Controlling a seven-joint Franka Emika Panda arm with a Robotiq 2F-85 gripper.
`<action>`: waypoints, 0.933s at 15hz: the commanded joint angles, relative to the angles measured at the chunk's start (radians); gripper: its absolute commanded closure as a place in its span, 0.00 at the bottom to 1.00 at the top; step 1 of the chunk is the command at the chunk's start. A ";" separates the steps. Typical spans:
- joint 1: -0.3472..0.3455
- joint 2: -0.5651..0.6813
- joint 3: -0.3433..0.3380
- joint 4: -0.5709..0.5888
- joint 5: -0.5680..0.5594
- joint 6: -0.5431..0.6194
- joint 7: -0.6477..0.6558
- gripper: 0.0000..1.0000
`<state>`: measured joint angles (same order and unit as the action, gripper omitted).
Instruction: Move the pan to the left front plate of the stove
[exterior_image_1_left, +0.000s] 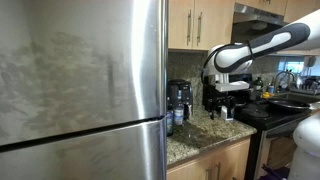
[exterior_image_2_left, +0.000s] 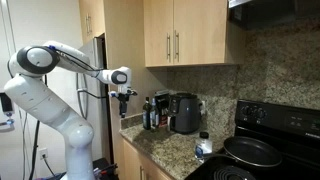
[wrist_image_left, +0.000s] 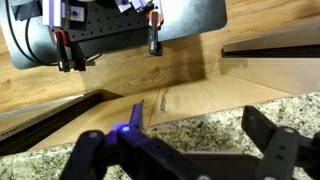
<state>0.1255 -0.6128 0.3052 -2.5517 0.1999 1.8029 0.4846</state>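
- Hanging in the air above the end of the granite counter (exterior_image_2_left: 170, 152), the gripper (exterior_image_2_left: 124, 96) points down at the tip of the outstretched white arm (exterior_image_2_left: 75, 58).
- In the wrist view the two dark fingers (wrist_image_left: 85, 155) stand wide apart, with only speckled counter and pale wooden cabinet front between them; they hold nothing.
- The pan (exterior_image_2_left: 252, 151), dark and shallow, sits on the flat cooktop of the stove (exterior_image_2_left: 275, 118), close under the glossy upright back panel.
- A burner ring (exterior_image_2_left: 226, 172) shows on the cooktop nearer the camera, at the lower edge of that exterior view; nothing rests on the part that is visible.
- Gripper and pan are well apart: the black air fryer (exterior_image_2_left: 184, 112) and a cluster of dark bottles (exterior_image_2_left: 150, 114) stand on the counter between them.
- A small clear bottle (exterior_image_2_left: 203, 148) stands on the counter just beside the stove.
- In an exterior view a large stainless fridge (exterior_image_1_left: 80, 80) fills the foreground; beyond it the gripper (exterior_image_1_left: 225, 97) hovers next to the air fryer (exterior_image_1_left: 178, 102), and the stove (exterior_image_1_left: 272, 113) lies further along. I can make out the pan there.
- Light wooden wall cabinets (exterior_image_2_left: 185, 30) hang above the counter.
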 joint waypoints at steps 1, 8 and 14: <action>0.004 0.001 -0.004 0.001 -0.002 -0.001 0.002 0.00; -0.095 -0.112 -0.039 -0.060 -0.150 0.128 0.200 0.00; -0.179 -0.118 -0.123 -0.026 -0.215 0.125 0.229 0.00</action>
<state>-0.0452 -0.7301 0.1741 -2.5793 -0.0210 1.9302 0.7191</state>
